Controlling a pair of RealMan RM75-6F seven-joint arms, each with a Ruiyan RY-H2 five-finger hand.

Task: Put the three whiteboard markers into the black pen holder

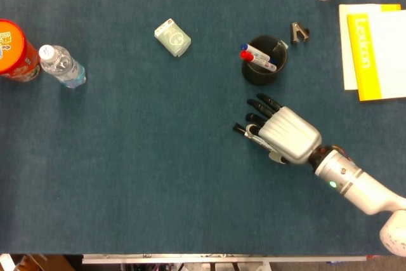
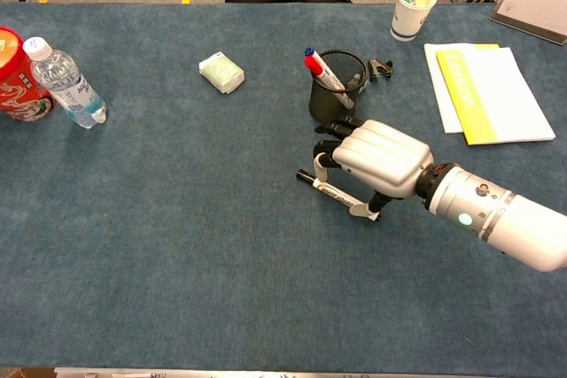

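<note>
Bright, even overhead light; soft short shadows, sharp focus, no glare.

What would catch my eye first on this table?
The big silver right hand, right of centre, its dark fingers curled down over a black-capped marker lying on the blue cloth. Just behind stands the black pen holder with two markers already in it.

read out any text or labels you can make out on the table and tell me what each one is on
"Lexikon", as best it reads, in pale letters running along the spine edge of the yellow book.
Red can: white lettering, too cut off and blurred to read.
Water bottle label: too small to read.
Green packet: print too small to read.
Black marker under the right hand: barrel print too small to read.
</note>
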